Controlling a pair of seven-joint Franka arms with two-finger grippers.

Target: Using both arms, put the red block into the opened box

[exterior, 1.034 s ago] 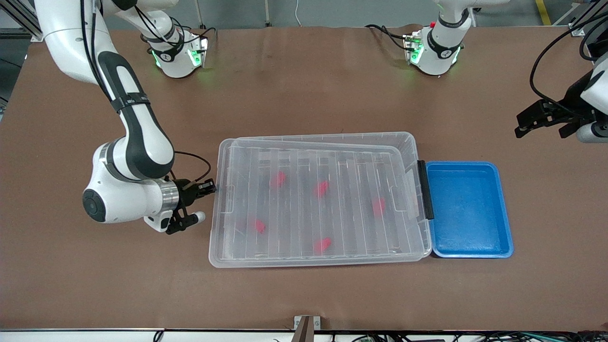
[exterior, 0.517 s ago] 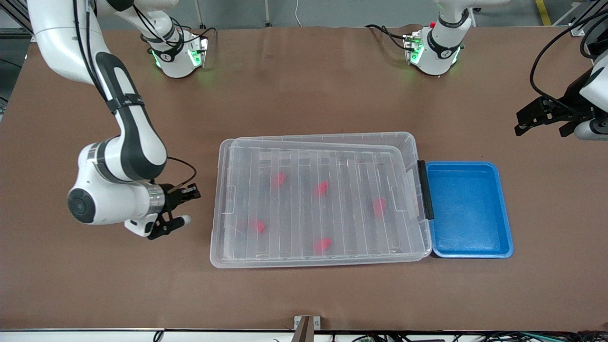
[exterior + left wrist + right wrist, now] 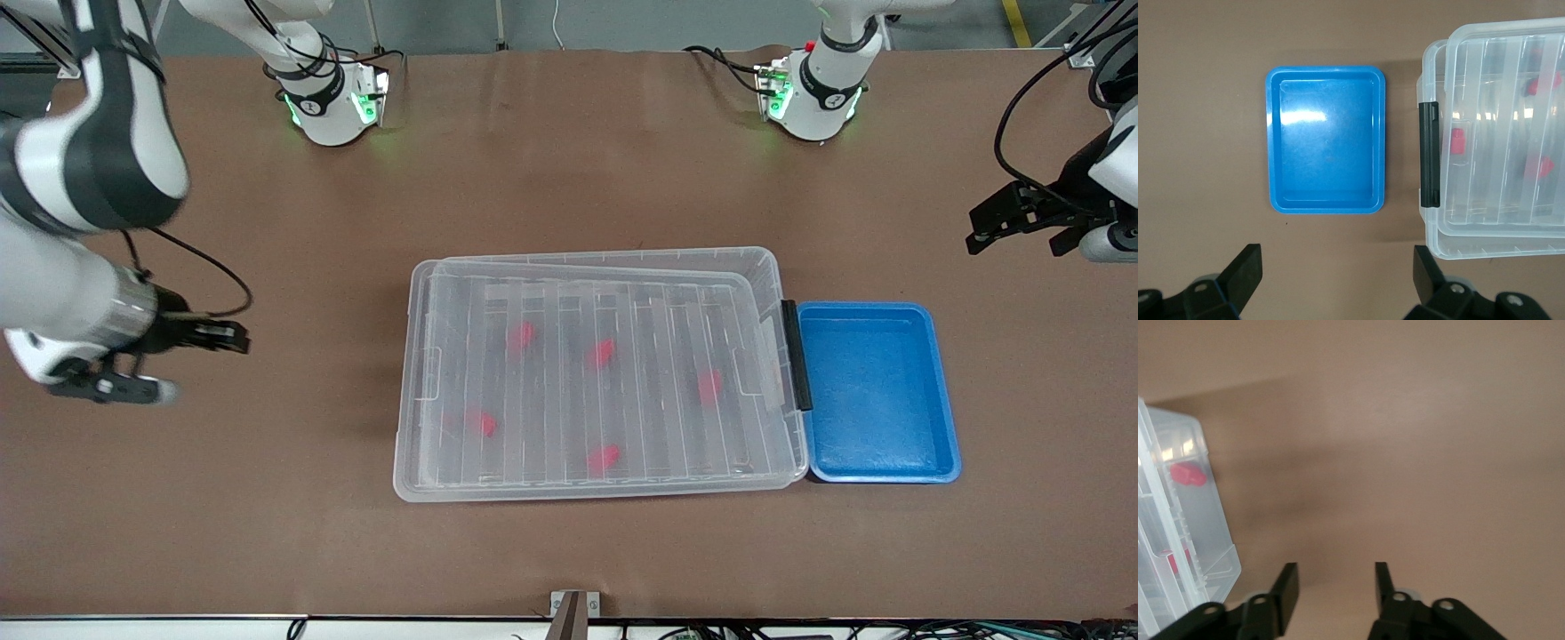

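The clear box (image 3: 587, 256) lies mid-table with its ribbed lid (image 3: 622, 293) resting on it, slightly askew. Several red blocks show through the lid, one near the middle (image 3: 602, 353). In the left wrist view the box (image 3: 1491, 248) shows with red blocks (image 3: 1458, 141) inside; in the right wrist view its corner (image 3: 1213, 540) and a red block (image 3: 1188, 475) show. My right gripper (image 3: 233, 340) (image 3: 1336, 583) hangs open over bare table off the box's end, holding nothing. My left gripper (image 3: 1013, 240) (image 3: 1337, 270) waits open over bare table past the blue tray.
A blue tray (image 3: 876, 391) (image 3: 1325, 140) sits against the box's end toward the left arm's end of the table. The box's black latch bar (image 3: 796, 356) (image 3: 1429, 153) faces it. Both arm bases stand farthest from the camera.
My right gripper has drawn away from the box's end toward the right arm's end of the table, and its jaws have opened. The left arm has hardly moved.
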